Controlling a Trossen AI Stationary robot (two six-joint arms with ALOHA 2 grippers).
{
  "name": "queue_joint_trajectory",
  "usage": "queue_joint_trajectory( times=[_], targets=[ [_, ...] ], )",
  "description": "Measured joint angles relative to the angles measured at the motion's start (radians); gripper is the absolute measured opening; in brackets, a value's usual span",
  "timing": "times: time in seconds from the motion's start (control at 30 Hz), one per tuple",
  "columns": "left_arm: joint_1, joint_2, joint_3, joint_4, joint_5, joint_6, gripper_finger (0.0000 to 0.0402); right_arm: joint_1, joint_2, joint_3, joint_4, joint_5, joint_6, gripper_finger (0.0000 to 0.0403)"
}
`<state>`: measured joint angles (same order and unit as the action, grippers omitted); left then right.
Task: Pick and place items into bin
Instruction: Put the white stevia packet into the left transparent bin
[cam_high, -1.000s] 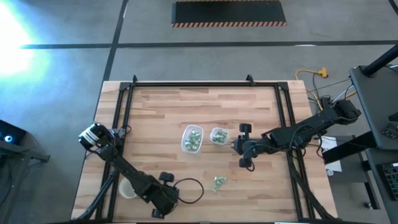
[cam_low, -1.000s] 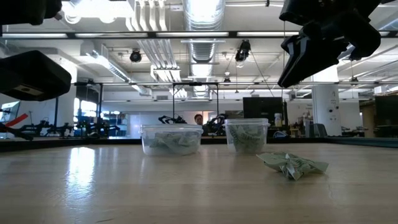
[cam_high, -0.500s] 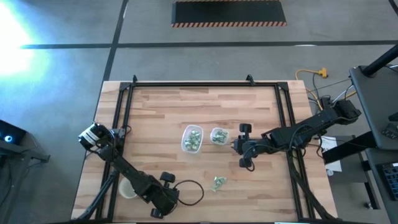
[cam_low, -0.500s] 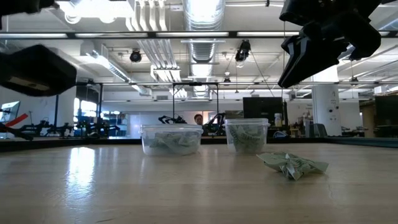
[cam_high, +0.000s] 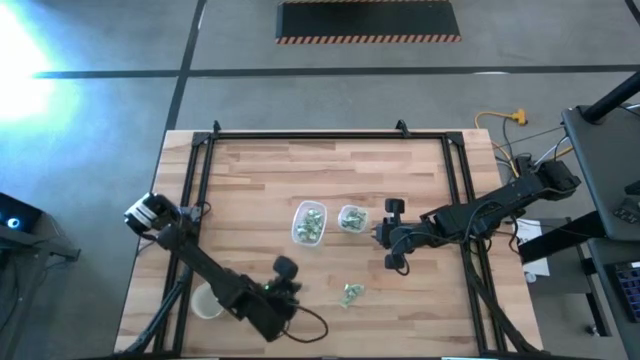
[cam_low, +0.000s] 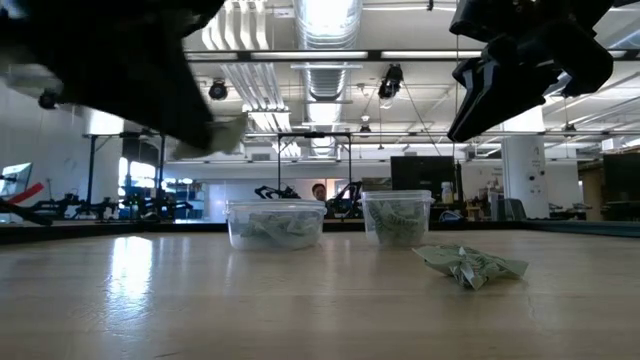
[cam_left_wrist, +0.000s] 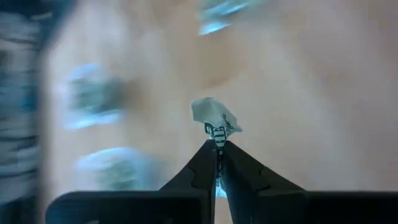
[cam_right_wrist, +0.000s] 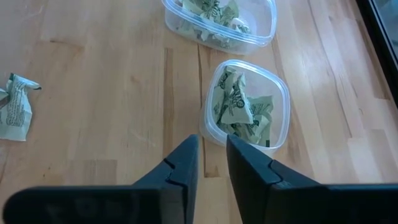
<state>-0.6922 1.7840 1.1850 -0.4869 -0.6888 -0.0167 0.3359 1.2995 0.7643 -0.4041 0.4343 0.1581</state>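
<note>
Robotics laboratory or industrial workshop. Evidence: bare ceiling ducting (cam_low: 325, 20) and strip lighting overhead, further robot arms on benches (cam_low: 80, 210) at the far left, a person (cam_low: 318, 191) at the far side, sealed grey concrete floor (cam_high: 330, 95) with hazard-striped matting (cam_high: 368, 20).

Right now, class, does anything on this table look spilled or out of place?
Yes. A few wrapped pieces lie loose on the bare table, apart from the two clear containers that hold the rest. The left gripper is shut on one wrapped piece. Nothing looks tipped or broken.
</note>
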Motion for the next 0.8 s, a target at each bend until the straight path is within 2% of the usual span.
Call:
queue_joint_trajectory(
  times=[0.07, 0.13, 0.33, 0.47, 0.6, 0.8],
  targets=[
    [0.031, 0.000, -0.004, -0.004, -0.094, 0.048, 0.0006, 0.000, 0.000, 0.000, 0.001, 0.000, 0.000, 0.0077],
    [0.072, 0.000, -0.008, 0.001, -0.140, 0.085, 0.0006, 0.000, 0.000, 0.000, 0.001, 0.000, 0.000, 0.0079],
    [0.225, -0.002, -0.014, -0.004, -0.144, 0.184, 0.0006, 0.000, 0.000, -0.001, 0.002, 0.000, 0.000, 0.0076],
    [0.329, -0.002, -0.014, -0.041, -0.139, 0.191, 0.0006, 0.000, 0.000, -0.004, 0.002, 0.000, 0.000, 0.0069],
    [0.428, -0.002, -0.015, -0.063, -0.085, 0.190, 0.0006, 0.000, 0.000, -0.012, 0.001, 0.000, 0.000, 0.0069],
    [0.544, -0.002, -0.017, -0.064, 0.161, 0.189, 0.0006, 0.000, 0.000, -0.026, 0.003, 0.000, 0.000, 0.0077]
  ],
)
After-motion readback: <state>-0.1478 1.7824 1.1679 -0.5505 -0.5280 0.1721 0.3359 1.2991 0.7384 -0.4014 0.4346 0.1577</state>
